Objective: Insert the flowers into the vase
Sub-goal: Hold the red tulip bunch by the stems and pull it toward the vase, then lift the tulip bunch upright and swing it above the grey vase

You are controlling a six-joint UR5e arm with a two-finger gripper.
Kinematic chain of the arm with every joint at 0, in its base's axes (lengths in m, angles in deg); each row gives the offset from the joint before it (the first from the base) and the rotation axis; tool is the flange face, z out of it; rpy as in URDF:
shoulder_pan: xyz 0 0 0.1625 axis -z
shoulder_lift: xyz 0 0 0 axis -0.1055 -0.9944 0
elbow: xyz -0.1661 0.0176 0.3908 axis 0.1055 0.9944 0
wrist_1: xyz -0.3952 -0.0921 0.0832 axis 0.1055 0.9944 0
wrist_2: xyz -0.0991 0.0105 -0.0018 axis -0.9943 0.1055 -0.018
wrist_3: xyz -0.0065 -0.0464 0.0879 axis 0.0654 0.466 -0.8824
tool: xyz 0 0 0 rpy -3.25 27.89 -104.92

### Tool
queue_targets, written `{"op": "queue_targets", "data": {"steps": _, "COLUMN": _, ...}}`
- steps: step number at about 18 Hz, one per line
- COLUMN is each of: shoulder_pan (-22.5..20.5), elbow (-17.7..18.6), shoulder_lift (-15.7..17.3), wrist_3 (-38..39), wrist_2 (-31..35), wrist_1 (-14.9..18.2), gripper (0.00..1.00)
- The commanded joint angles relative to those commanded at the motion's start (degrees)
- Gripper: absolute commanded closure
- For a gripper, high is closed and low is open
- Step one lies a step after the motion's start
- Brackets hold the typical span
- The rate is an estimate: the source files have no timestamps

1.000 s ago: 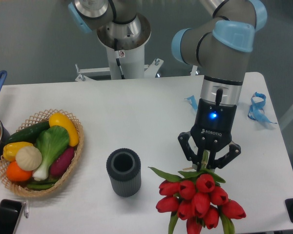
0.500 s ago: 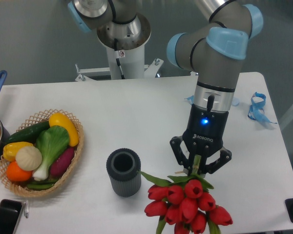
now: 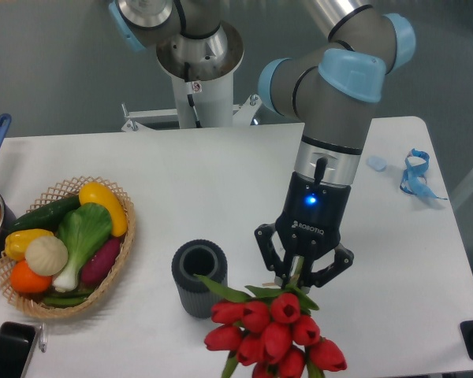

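Camera view: the arm reaches down over the table (image 3: 221, 173), wrist tilted, with the gripper (image 3: 297, 276) pointing down at a slant just right of the vase (image 3: 199, 277). Its two fingers are closed around the green stems of the flowers (image 3: 272, 335). The bunch hangs with its red heads toward the table's front edge, its long axis running from the fingers toward the viewer. One green leaf overlaps the vase's rim. The vase stands upright, mouth open upward, with the basket (image 3: 122, 244) of vegetables to its left.
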Motion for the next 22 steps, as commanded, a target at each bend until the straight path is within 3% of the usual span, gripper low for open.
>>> {"op": "queue_targets", "data": {"steps": 4, "shoulder_pan": -2.7, "elbow": 0.1, "shoulder_lift": -0.9, "wrist_3": -2.2, "wrist_2": -16.2, "wrist_1": -0.1, "gripper": 0.79}}
{"op": "queue_targets", "data": {"steps": 7, "shoulder_pan": -5.3, "elbow": 2.1, "shoulder_lift": -0.9, "wrist_3": -2.8, "wrist_2": -27.1, "wrist_1": -0.1, "gripper": 0.80}}
{"op": "queue_targets", "data": {"steps": 10, "shoulder_pan": -7.7, "elbow": 7.2, "shoulder_lift": 2.1, "wrist_3": -3.2, "wrist_2": -34.4, "wrist_1": -0.1, "gripper": 0.80}}
{"op": "queue_targets", "data": {"steps": 14, "shoulder_pan": -9.6, "elbow": 15.0, "shoulder_lift": 3.7, "wrist_3": -11.1, "wrist_2": -44.0, "wrist_1": 0.0, "gripper": 0.79}}
{"op": "queue_targets", "data": {"steps": 22, "shoulder_pan": -8.5, "elbow": 18.5, "shoulder_lift": 6.6, "wrist_3": -13.0, "wrist_2": -47.0, "wrist_1": 0.0, "gripper": 0.78}}
